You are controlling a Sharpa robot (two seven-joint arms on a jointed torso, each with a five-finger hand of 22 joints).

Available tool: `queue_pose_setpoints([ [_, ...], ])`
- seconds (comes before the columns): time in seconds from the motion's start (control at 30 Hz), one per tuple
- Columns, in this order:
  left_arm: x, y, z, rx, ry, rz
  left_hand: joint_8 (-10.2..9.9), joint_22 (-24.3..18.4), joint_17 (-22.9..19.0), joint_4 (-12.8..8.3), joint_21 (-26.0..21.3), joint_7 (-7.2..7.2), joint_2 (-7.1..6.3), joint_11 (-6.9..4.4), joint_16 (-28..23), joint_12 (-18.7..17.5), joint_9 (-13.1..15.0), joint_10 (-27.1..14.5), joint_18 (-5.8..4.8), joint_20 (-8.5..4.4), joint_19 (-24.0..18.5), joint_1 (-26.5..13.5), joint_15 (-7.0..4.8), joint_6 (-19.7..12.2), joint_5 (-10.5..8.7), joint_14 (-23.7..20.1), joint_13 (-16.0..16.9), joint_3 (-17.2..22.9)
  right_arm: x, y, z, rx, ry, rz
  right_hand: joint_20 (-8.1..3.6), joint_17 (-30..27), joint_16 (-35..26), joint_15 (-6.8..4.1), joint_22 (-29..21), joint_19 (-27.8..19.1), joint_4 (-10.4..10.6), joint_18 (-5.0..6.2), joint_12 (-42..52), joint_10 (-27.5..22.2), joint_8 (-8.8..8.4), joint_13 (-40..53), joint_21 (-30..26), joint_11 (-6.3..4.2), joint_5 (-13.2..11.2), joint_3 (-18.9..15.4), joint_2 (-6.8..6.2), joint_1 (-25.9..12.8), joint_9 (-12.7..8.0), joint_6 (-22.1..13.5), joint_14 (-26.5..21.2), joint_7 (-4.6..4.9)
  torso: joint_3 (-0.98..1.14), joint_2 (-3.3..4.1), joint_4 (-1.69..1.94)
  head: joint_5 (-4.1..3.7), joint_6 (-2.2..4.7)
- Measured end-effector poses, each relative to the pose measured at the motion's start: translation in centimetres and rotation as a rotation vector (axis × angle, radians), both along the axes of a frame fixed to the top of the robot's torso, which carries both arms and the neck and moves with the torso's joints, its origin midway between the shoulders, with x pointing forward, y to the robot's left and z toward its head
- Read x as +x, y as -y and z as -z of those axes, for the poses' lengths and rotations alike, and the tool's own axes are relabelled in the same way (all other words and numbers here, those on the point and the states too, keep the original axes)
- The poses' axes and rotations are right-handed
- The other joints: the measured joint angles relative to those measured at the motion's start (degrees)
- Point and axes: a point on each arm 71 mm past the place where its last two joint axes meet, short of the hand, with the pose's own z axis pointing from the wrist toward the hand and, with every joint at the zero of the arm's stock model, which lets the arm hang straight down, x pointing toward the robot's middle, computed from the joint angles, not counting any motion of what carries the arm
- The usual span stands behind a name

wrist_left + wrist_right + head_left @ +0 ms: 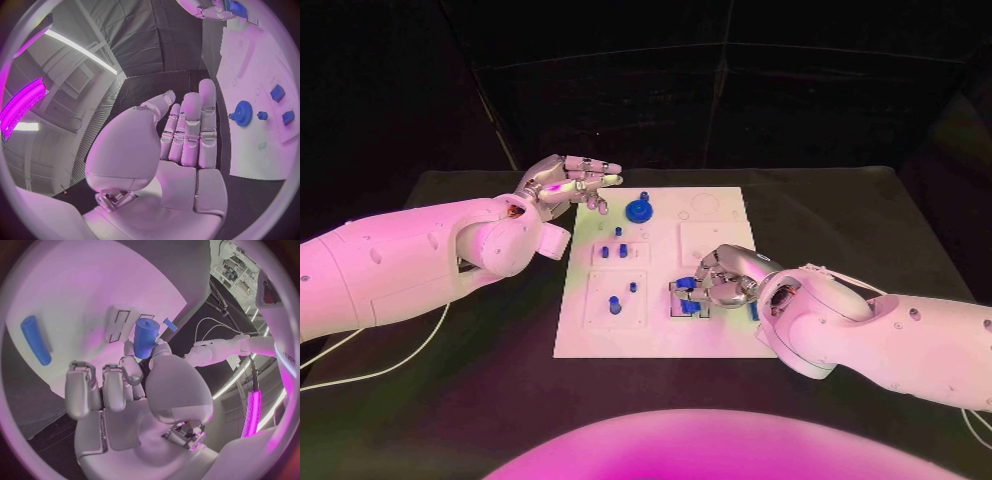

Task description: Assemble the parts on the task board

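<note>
The white task board (661, 330) lies mid-table. My right hand (721, 280) hovers low over its near right part and pinches a blue cylinder (145, 337) level between thumb and a finger, just above a grey slotted fixture (119, 322). A blue bar (35, 340) lies flat on the board beside it. My left hand (571, 182) hangs over the board's far left corner, fingers straight and holding nothing (187, 135). A blue gear (639, 210) stands on the board close to those fingers. Small blue pegs (620, 248) and another blue piece (616, 306) sit in the left plates.
The black table (473, 400) surrounds the board, with bare room at the near left and far right. A white cable (387, 350) trails off the table's left side under my left arm. A dark curtain backs the table.
</note>
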Motion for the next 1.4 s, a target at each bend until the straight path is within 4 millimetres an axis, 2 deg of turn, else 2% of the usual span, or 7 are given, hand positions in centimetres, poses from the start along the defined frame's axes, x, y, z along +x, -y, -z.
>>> queue_pose_setpoints([
  [0.2,0.0,0.0,0.0,0.000,0.000,0.001,0.00,0.00,0.00,0.00,0.00,0.00,0.00,0.00,0.00,0.00,0.00,0.00,0.00,0.00,0.00,0.00,0.00,0.00,0.00,0.00,0.00,0.00,0.0,-0.3,0.1,-0.005,-0.006,-0.006,0.00,0.00,0.00,0.00,0.00,0.00,0.20,0.00,-0.70,0.00,0.01,0.05,0.00,0.00,-12.15,-1.62,-0.95,-3.51,0.00,-0.23,0.00,0.23,0.00,-0.01,-0.01,0.06,-0.10],
  [0.37,0.0,0.0,0.0,-0.001,-0.001,0.002,0.00,0.00,0.00,0.00,0.00,0.00,0.00,0.00,0.00,0.00,0.00,0.00,0.00,0.00,0.00,0.00,0.00,0.00,0.00,0.00,0.00,0.00,0.0,-0.4,0.1,-0.007,-0.008,-0.005,0.00,0.00,0.00,0.00,0.00,0.00,0.39,0.01,-2.22,-0.87,0.00,-1.03,0.00,0.43,-14.97,-1.43,-1.77,-6.48,0.00,-0.63,0.00,0.62,0.00,-0.02,-0.04,0.14,-0.19],
  [0.63,0.0,0.0,0.0,-0.001,-0.001,0.002,0.00,-0.02,-0.03,0.00,0.00,0.00,0.00,-0.18,0.00,0.25,0.00,-0.25,0.00,0.00,0.00,0.00,0.00,0.00,0.00,0.00,-0.04,0.00,0.1,-0.1,0.1,-0.014,-0.006,0.004,0.00,-0.01,0.00,0.00,0.00,0.00,0.24,0.00,-2.22,-0.87,0.00,-1.09,0.00,0.43,-14.99,-0.62,-1.73,-7.03,0.00,-0.63,0.00,0.62,0.00,-0.05,-0.09,0.19,-0.20],
  [0.7,0.0,0.0,0.0,-0.001,-0.002,0.002,0.00,-0.05,-0.06,0.00,0.00,0.00,0.00,0.00,0.00,0.25,0.00,-0.43,0.00,0.00,0.00,0.00,0.00,0.00,0.00,0.00,-0.08,0.00,0.1,0.0,0.1,-0.016,-0.006,0.007,0.00,-0.01,0.00,0.00,0.00,0.00,0.00,0.00,-2.22,-0.87,0.00,-1.01,0.00,0.42,-13.87,0.09,-1.48,-6.82,0.00,-0.63,0.00,0.62,0.00,-0.07,-0.09,0.19,-0.20],
  [0.93,0.0,-0.1,0.0,0.000,-0.002,0.002,0.00,-0.05,-0.06,0.00,0.00,0.00,0.00,0.00,0.00,0.24,0.00,-0.43,0.00,0.00,0.00,0.00,0.00,0.00,0.00,0.00,-0.07,0.00,0.0,1.2,-0.1,0.004,0.011,0.016,0.00,0.00,0.00,0.00,0.00,0.00,-1.76,0.01,-2.23,-0.86,-0.01,-0.50,0.00,0.42,-9.35,1.98,-0.09,0.93,-0.02,-0.95,0.00,0.95,0.01,-0.09,-0.10,0.14,-0.08],
  [1.13,0.0,-0.1,0.0,0.001,-0.002,0.001,0.00,-0.04,-0.06,0.00,0.00,0.00,0.00,0.00,0.00,0.24,0.00,-0.43,0.00,0.00,0.00,0.00,-0.03,0.00,0.00,-0.03,-0.07,0.00,-0.5,4.1,-0.9,0.072,0.041,0.028,0.32,0.03,0.00,0.22,0.00,-0.32,-4.05,0.01,-2.89,-1.38,-2.52,-0.76,-0.39,0.94,-5.62,2.63,0.90,5.99,-1.08,-2.34,0.22,1.63,0.01,-0.19,-0.14,-0.44,0.18],
  [1.4,0.0,-0.3,0.3,0.006,-0.006,-0.001,0.00,-0.04,-0.05,0.00,0.00,0.00,0.00,0.00,0.00,0.24,0.00,-0.43,0.00,0.00,0.00,0.00,-0.21,0.00,0.00,-0.22,-0.07,0.00,-0.5,9.6,-1.6,0.084,0.057,0.118,0.64,0.02,-0.01,0.43,0.00,-0.64,-4.55,0.01,-4.21,-1.78,-4.44,-1.57,-0.51,1.35,-4.59,2.18,0.95,6.73,-2.02,-2.63,0.00,1.91,-0.16,-0.56,-0.53,-1.25,0.38],
])
